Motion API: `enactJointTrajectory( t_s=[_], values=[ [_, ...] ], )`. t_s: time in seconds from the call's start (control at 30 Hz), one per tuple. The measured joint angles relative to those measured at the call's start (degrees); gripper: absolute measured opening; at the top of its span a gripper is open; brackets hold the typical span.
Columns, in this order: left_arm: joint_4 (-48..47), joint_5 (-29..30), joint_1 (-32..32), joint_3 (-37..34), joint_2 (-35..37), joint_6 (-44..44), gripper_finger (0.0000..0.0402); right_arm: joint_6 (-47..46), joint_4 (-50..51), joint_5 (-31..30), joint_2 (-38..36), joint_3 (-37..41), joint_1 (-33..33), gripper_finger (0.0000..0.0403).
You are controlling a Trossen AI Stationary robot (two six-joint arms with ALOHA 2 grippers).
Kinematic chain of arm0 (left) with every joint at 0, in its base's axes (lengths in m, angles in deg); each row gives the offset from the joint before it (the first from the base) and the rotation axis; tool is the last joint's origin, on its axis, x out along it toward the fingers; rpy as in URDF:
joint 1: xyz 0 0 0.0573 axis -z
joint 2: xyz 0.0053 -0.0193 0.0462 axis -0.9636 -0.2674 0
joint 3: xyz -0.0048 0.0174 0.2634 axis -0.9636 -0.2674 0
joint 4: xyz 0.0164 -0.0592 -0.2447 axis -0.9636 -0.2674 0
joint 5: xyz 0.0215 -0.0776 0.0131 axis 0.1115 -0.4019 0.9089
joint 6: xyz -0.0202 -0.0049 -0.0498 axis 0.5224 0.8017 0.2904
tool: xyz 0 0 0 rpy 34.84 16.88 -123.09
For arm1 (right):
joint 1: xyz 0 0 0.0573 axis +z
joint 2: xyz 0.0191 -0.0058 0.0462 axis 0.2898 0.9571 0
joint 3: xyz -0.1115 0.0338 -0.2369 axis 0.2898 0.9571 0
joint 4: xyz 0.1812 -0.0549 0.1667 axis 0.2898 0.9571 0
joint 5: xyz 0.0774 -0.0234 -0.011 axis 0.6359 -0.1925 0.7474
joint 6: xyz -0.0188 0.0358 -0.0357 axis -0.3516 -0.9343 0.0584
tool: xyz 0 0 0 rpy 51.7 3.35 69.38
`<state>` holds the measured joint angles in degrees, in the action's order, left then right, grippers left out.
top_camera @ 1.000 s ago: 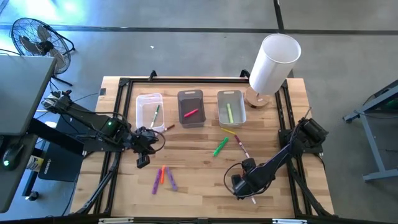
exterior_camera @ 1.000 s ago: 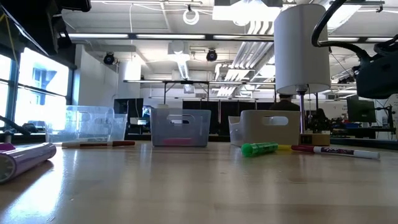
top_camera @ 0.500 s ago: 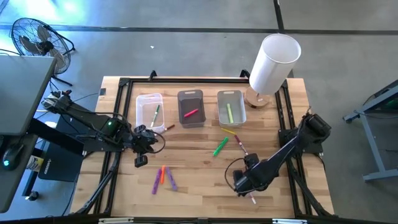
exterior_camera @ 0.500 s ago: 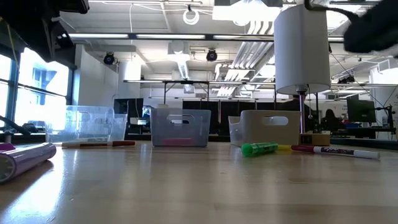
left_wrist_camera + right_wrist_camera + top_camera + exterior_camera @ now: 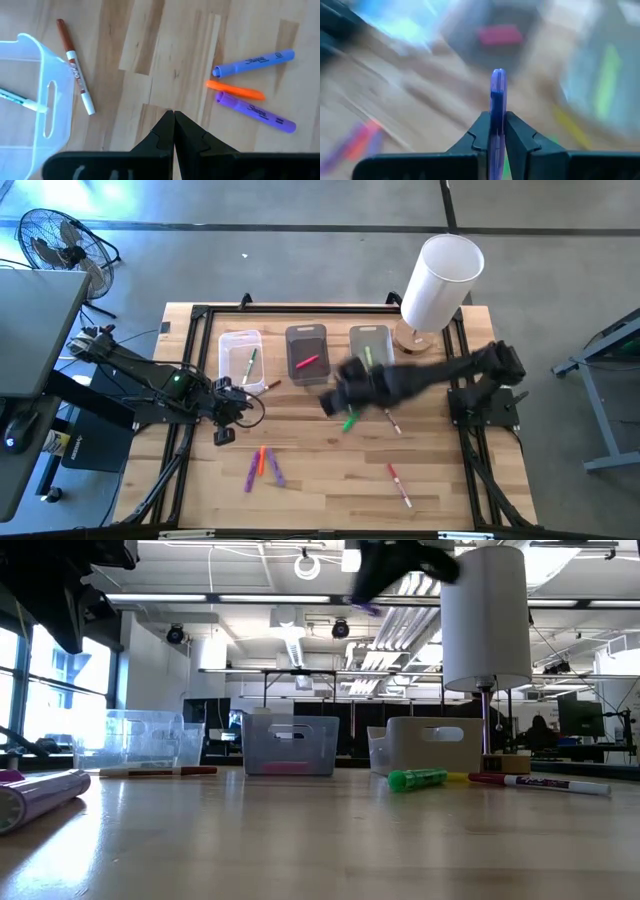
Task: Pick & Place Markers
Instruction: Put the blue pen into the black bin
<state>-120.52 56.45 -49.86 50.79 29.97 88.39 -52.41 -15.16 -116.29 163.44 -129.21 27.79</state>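
High view, right arm: the right gripper (image 5: 333, 400) has swung from the near right part of the table to mid-table, just in front of the dark bin (image 5: 306, 355); it shows smeared by motion.
High view, what that means: a carry is under way, judged from the reach toward the bins (which bin is meant cannot be told).
High view, markers on the table: a green marker (image 5: 350, 421) lies beside the right gripper, a red-and-white marker (image 5: 399, 485) lies near the front edge where that arm worked a second ago, and an orange-and-purple trio (image 5: 262, 465) sits front left.
High view, left arm: the left gripper (image 5: 224, 435) waits near the clear bin (image 5: 241, 357), barely shifted from a second ago.
Low view: a dark blur of the right arm now crosses the top where none showed earlier; the green marker (image 5: 418, 779) and a white-barrelled marker (image 5: 540, 783) rest flat on the table.
Left wrist view: the left gripper (image 5: 173, 117) has its jaws pressed together on nothing; two purple markers (image 5: 254, 62) and an orange marker (image 5: 236, 90) lie ahead, a brown-capped marker (image 5: 75, 67) beside the clear bin (image 5: 27, 110).
Right wrist view: the right gripper (image 5: 493, 122) pinches a purple marker (image 5: 497, 92) upright between its fingers, a pink marker (image 5: 500, 35) blurred in the dark bin beyond.
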Motion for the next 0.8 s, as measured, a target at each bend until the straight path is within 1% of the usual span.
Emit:
enactJointTrajectory(
  t_s=[0.1, 0.17, 0.23, 0.33, 0.43, 0.53, 0.63, 0.8],
  values=[
    [0.05, 0.26, -1.30, 0.00, 0.00, 0.30, 0.0000, 16.45, -13.77, 3.88, 0.14, -0.60, -7.99, 0.0024],
    [0.06, 0.55, -2.07, 0.00, 0.00, 0.94, 0.0000, 22.71, -20.76, 7.32, 1.14, -0.62, -13.08, 0.0024],
    [0.17, 0.55, -2.93, 0.00, 0.00, 1.02, 0.0000, 25.95, -24.37, 11.08, 2.91, -0.64, -17.72, 0.0024],
    [0.99, 0.56, -3.81, 0.00, 0.00, 1.13, 0.0000, 26.95, -26.50, 16.10, 6.63, -0.59, -23.17, 0.0024],
    [2.26, 0.63, -4.79, 0.00, 0.00, 1.14, 0.0000, 27.08, -27.20, 21.18, 10.29, -0.57, -26.16, 0.0024],
    [2.71, 0.64, -6.07, -0.02, 0.00, 1.50, 0.0000, 27.83, -27.52, 24.35, 13.45, -0.57, -27.08, 0.0024],
    [2.91, 0.74, -6.94, -0.02, 0.00, 2.03, 0.0000, 28.35, -27.91, 25.97, 15.75, -0.57, -27.09, 0.0026],
    [2.91, 0.51, -7.03, -0.02, 0.00, 2.39, 0.0000, 28.37, -27.35, 28.50, 17.11, -0.57, -27.05, 0.0068]
  ],
)
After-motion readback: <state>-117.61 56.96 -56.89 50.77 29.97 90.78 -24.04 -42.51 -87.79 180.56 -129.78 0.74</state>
